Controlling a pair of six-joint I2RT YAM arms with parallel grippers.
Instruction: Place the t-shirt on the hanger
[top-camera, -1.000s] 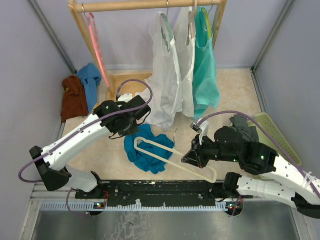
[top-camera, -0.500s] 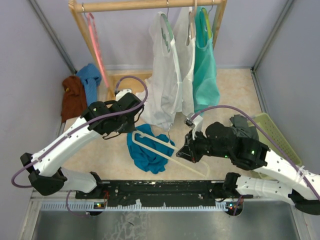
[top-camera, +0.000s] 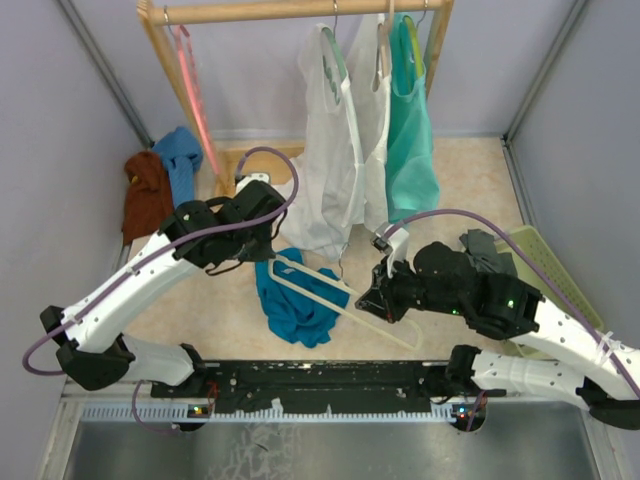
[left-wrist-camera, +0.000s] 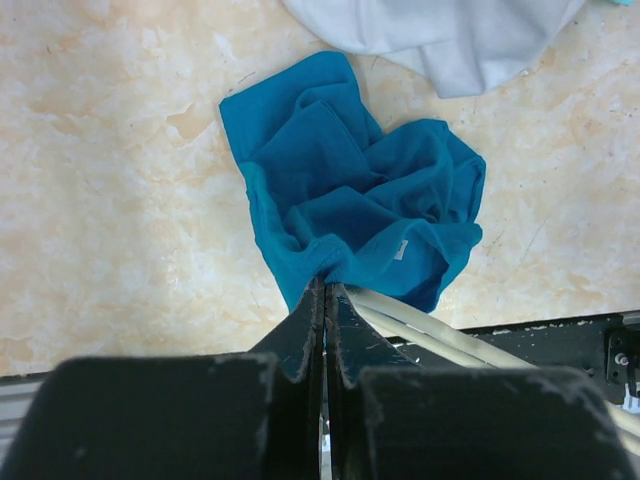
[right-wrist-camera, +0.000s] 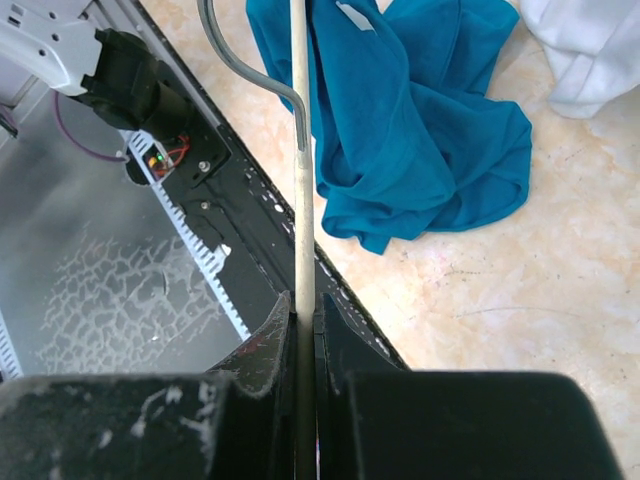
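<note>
The teal-blue t-shirt (top-camera: 295, 305) lies crumpled on the floor, and its white label (left-wrist-camera: 400, 250) shows in the left wrist view. My left gripper (top-camera: 268, 250) is shut, pinching a fold of the t-shirt's (left-wrist-camera: 350, 200) near edge at its tips (left-wrist-camera: 325, 287). The cream hanger (top-camera: 320, 285) lies slanted over the shirt. My right gripper (top-camera: 372, 305) is shut on one of its bars (right-wrist-camera: 300, 150). The silver hook (right-wrist-camera: 235, 60) curves off to the left of that bar. Two hanger bars (left-wrist-camera: 420, 325) pass just right of my left fingers.
A wooden rack (top-camera: 300, 10) at the back carries white garments (top-camera: 335, 150), a mint tank top (top-camera: 410, 140) and a pink hanger (top-camera: 195, 100). Brown cloth (top-camera: 148, 195) and light blue cloth (top-camera: 182, 155) lie at the far left. A green basket (top-camera: 555, 270) with dark clothing (top-camera: 485, 250) stands on the right.
My left arm has moved up a little. My right gripper has carried the hanger left and away from me, further over the shirt.
</note>
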